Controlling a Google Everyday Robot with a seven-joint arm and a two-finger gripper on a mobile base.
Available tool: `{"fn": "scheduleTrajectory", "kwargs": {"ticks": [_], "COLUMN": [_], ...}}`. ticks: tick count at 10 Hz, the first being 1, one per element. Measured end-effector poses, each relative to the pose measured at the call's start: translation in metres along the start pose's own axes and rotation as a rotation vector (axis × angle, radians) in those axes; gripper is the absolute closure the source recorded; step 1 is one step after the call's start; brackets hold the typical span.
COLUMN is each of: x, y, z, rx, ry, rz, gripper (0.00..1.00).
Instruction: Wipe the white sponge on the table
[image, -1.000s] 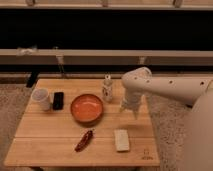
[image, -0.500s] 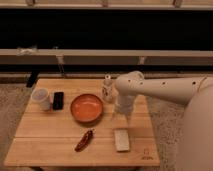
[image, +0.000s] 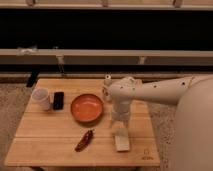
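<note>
Overhead and a little from the near side, a light wooden tabletop (image: 45, 135) of joined planks with visible grain fills the lower half of the view. It stands on speckled grey-beige carpet (image: 10, 107). Beyond its far edge a pale horizontal rail (image: 90, 53) runs across a wide dark band of wall or window.

At the far left of the tabletop stands a white cup (image: 41, 98), with a flat black slab (image: 58, 100) lying just beside it on the right. Near the middle sits a shallow orange-red bowl (image: 87, 108). A dark red chilli pepper (image: 85, 140) lies nearer, apart from the bowl. A small white bottle (image: 107, 82) stands at the far edge.

The white sponge (image: 122, 142) lies flat near the right near side of the tabletop. A pale robot arm (image: 160, 91) reaches in from the right and bends downward. Its claw (image: 120, 130) hangs directly over the far end of the sponge; it is partly open, but whether it is touching the sponge cannot be told.

A small dark mark (image: 146, 155) sits by the right near corner, too small to read.
</note>
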Motion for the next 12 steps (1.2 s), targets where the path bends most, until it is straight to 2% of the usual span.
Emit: {"fn": "scheduleTrajectory", "kwargs": {"ticks": [4,7,12], "x": [0.006,0.007,0.007], "y": [-0.007,-0.013,-0.015], "z": [0.013,0.034,0.050], "rx": [0.020,0.029,0.024], "ry": [0.022,0.079,0.139], "rz": [0.035,0.055,0.050], "gripper": [0.35,0.35,0.35]}}
